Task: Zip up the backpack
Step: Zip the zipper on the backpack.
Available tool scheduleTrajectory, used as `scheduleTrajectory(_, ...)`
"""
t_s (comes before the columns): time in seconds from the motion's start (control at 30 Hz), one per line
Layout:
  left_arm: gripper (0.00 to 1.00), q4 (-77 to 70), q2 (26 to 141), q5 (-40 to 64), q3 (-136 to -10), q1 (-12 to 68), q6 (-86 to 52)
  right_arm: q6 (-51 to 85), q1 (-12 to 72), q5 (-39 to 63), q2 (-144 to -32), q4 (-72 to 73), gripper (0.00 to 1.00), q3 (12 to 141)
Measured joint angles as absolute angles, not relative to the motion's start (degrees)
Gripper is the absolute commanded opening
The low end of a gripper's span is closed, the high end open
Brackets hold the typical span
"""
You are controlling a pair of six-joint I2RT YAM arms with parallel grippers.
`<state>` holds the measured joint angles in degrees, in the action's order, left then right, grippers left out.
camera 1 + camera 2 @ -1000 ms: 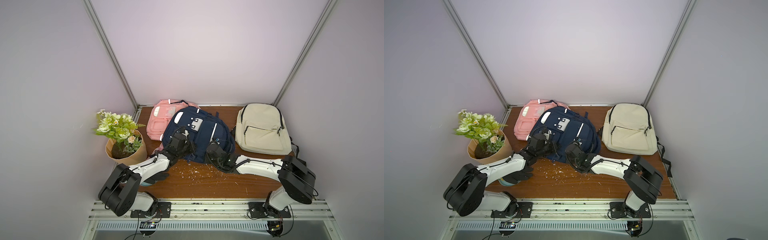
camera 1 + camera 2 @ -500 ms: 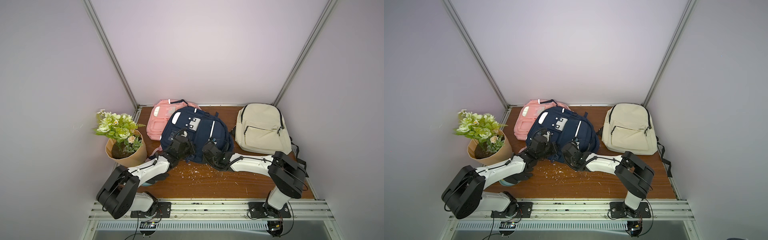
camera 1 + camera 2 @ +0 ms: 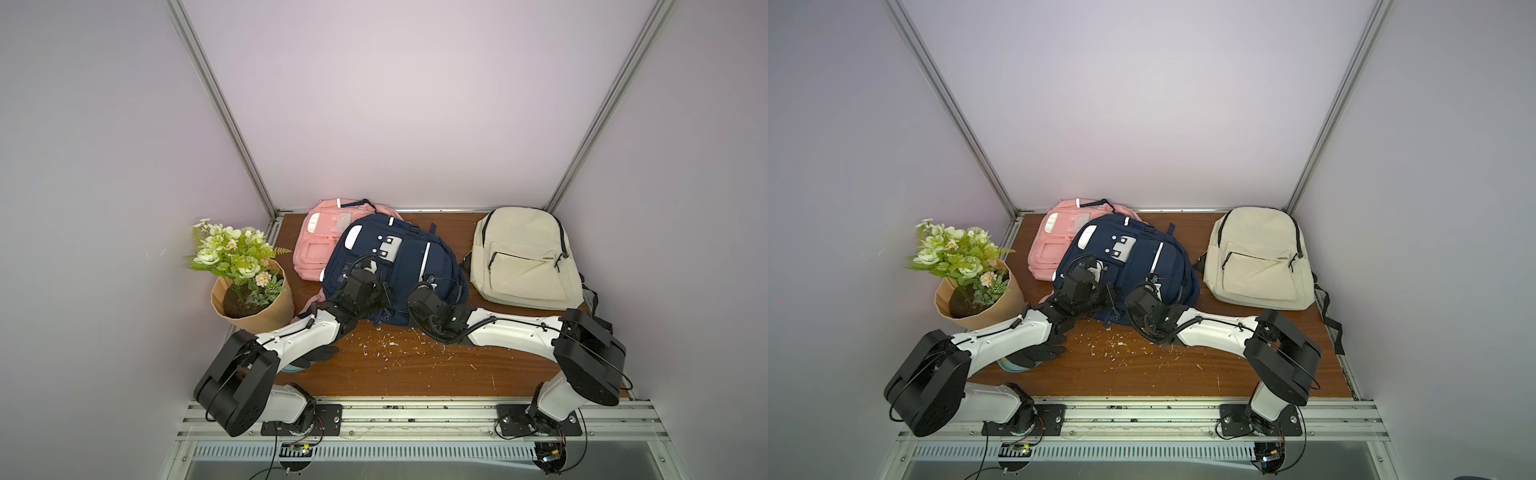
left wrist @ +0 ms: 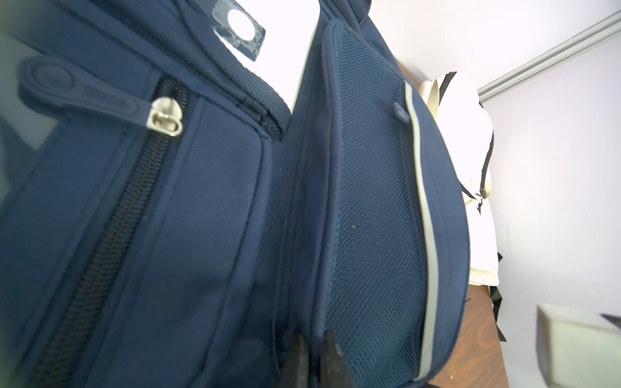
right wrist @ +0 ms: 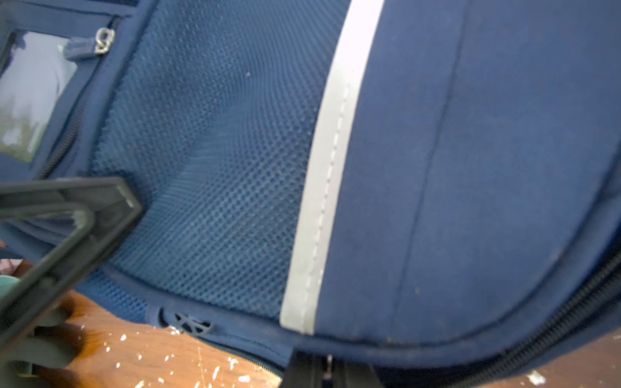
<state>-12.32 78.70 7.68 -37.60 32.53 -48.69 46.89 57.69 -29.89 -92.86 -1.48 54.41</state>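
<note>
Three backpacks lay on the wooden table: a pink backpack, a cream backpack, and between them the rounded canvas navy backpack. Only the wrist views showed its mesh panel. The left gripper pinched a fold of it; the right gripper was pressed together at its zipper.
</note>
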Motion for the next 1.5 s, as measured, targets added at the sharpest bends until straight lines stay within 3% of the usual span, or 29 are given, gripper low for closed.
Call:
scheduleTrajectory(0.13,0.00,-10.04,78.70,7.66,-38.85,32.18,-47.03,46.94,57.45,-29.87,-91.42,-2.87,0.00,54.35)
scheduleTrajectory(0.23,0.00,-7.70,78.72,7.62,-40.95,32.14,-45.65,46.87,56.75,-29.50,-89.65,-2.85,0.12,53.95)
scheduleTrajectory(0.3,0.00,-7.16,78.72,7.64,-41.71,32.14,-45.04,46.41,56.10,-28.93,-88.90,-2.46,0.14,53.67)
scheduleTrajectory(0.5,0.00,-6.37,78.72,7.66,-41.80,32.08,-44.29,44.88,55.44,-26.57,-88.73,-1.56,0.00,52.97)
scheduleTrajectory(0.97,0.00,-1.02,80.93,8.05,-46.41,29.78,-40.93,43.72,54.68,-28.62,-86.63,-2.39,0.00,51.62)
scheduleTrajectory(1.27,0.00,8.88,84.64,8.21,-59.16,28.23,-37.06,43.16,51.55,-26.24,-83.37,2.26,0.00,50.06)
scheduleTrajectory(1.5,0.00,14.61,89.95,6.66,-67.05,26.70,-35.33,41.32,55.83,-28.23,-87.39,4.67,0.00,53.56)
